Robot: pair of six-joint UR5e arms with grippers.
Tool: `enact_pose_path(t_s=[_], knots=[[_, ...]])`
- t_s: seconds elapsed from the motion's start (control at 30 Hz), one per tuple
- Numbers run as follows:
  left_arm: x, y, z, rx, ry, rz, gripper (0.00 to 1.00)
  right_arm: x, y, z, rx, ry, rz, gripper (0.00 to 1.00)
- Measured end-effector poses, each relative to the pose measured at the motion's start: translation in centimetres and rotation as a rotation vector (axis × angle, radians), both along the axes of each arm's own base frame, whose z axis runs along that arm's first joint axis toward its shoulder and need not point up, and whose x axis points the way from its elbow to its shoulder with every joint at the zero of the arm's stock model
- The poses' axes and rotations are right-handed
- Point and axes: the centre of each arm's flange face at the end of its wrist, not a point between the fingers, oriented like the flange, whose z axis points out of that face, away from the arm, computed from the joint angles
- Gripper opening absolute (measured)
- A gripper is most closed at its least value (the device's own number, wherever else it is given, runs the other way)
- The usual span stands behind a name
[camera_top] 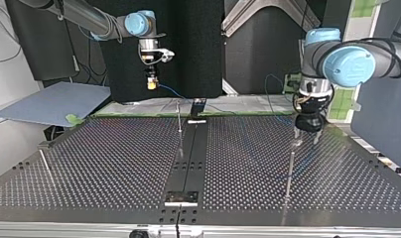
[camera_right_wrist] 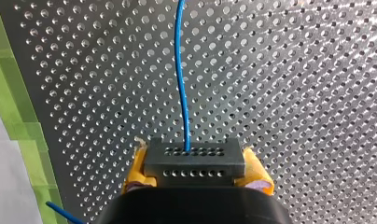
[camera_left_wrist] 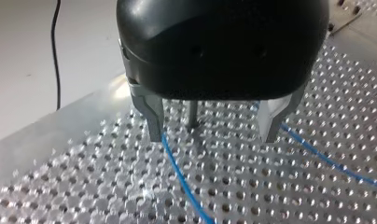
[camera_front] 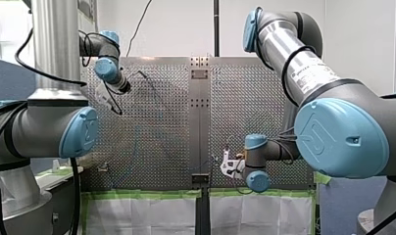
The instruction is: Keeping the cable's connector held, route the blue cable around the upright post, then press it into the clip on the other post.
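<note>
Connector: dark block with rows of holes [camera_right_wrist: 194, 161], clamped between the yellow pads [camera_right_wrist: 257, 176] of my right gripper [camera_top: 151, 84], which holds it raised above the table [camera_top: 114, 163] near the green tape [camera_right_wrist: 25, 135].
Cable: blue [camera_right_wrist: 179, 70]; it leaves the connector's face and runs ahead over the table. In the left wrist view two stretches of it lie on the perforated surface, one on each side of the post [camera_left_wrist: 192, 114], each passing close by a fingertip.
Left gripper: black body [camera_left_wrist: 213, 127] with metal fingers [camera_left_wrist: 154, 116] spread wide and gripping nothing. The post stands between them, nearer one finger than the other, touching neither.
Left gripper, top view: at the view's right, at the upper end of that post.
Other posts: one thin post at the table's middle [camera_top: 179, 124], another at the top view's left [camera_top: 44, 166], the first close beside my right gripper, the second well apart from my grippers.
Clip: too small to make out in any view.
</note>
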Motion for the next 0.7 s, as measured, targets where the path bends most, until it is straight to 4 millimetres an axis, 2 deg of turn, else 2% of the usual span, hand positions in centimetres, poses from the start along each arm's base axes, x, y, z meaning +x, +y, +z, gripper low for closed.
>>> enact_pose_path(t_s=[0.5, 0.7], knots=[[-4.5, -1.5, 4.6, 0.100, -0.024, -0.023, 1.00, 0.1, 0.1, 0.0, 0.002, -0.004, 0.004, 0.00], [-5.6, -1.5, 4.8, 0.159, 0.018, -0.028, 1.00, 0.1, 0.1, 0.0, 0.003, -0.006, 0.011, 0.00]])
